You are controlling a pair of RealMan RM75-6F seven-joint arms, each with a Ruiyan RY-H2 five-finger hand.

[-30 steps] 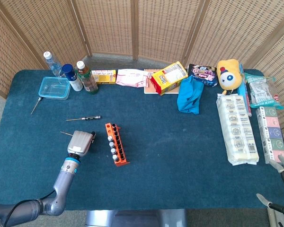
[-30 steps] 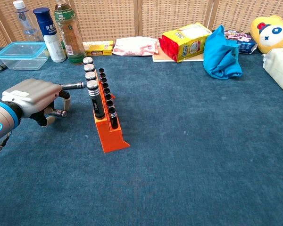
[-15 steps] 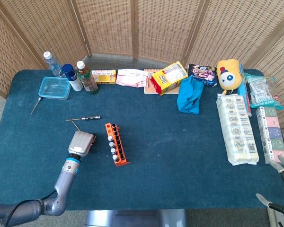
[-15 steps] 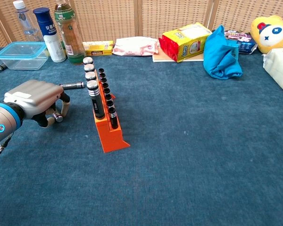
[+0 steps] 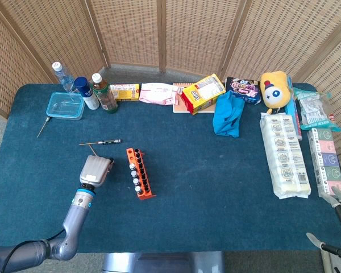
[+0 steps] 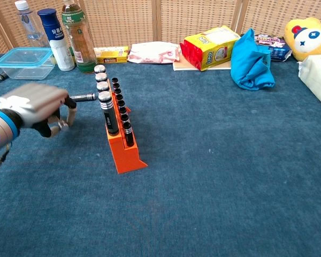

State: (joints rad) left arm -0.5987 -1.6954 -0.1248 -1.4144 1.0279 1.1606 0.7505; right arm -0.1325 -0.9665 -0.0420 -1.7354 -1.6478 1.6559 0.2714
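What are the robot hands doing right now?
Left robot hand: fingers curled around a thin screwdriver.
Right robot hand: only partly in view, open and empty.

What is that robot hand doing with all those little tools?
The robot's left hand is holding a thin screwdriver just above the blue table, right beside an orange rack of screwdrivers. Another screwdriver lies flat on the cloth just behind the hand. The right hand sits at the far right corner of the table, holding nothing. Bottles, snacks and a yellow plush toy line the back.
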